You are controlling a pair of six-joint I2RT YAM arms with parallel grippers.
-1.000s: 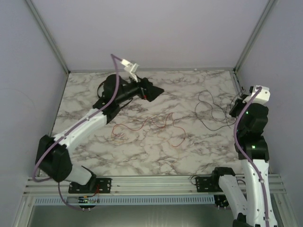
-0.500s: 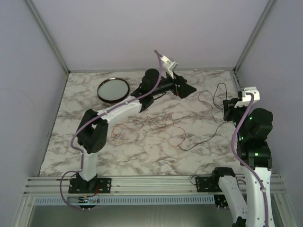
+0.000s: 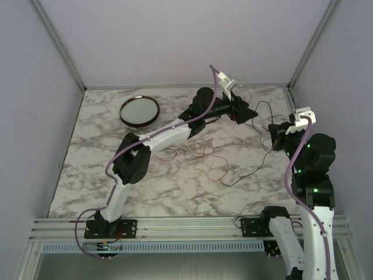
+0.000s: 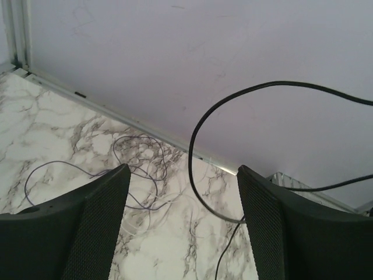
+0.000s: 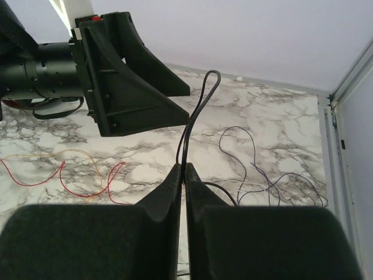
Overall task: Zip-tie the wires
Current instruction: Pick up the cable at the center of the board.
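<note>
Swung rightward since a second ago, my left fingers (image 3: 245, 112) hang released just beside my right fingers (image 5: 183, 175), which are clenched on a black wire (image 5: 200, 108) loop.

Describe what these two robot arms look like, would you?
The left arm and right arm have white links and black joints, each trailing a lilac cable. The left gripper and right gripper have two black wedge-shaped fingers. Green lights dot the right arm.

marble table (image 3: 175, 186): white, grey-veined | round dark-rimmed dish (image 3: 139, 110): lying far left
</note>
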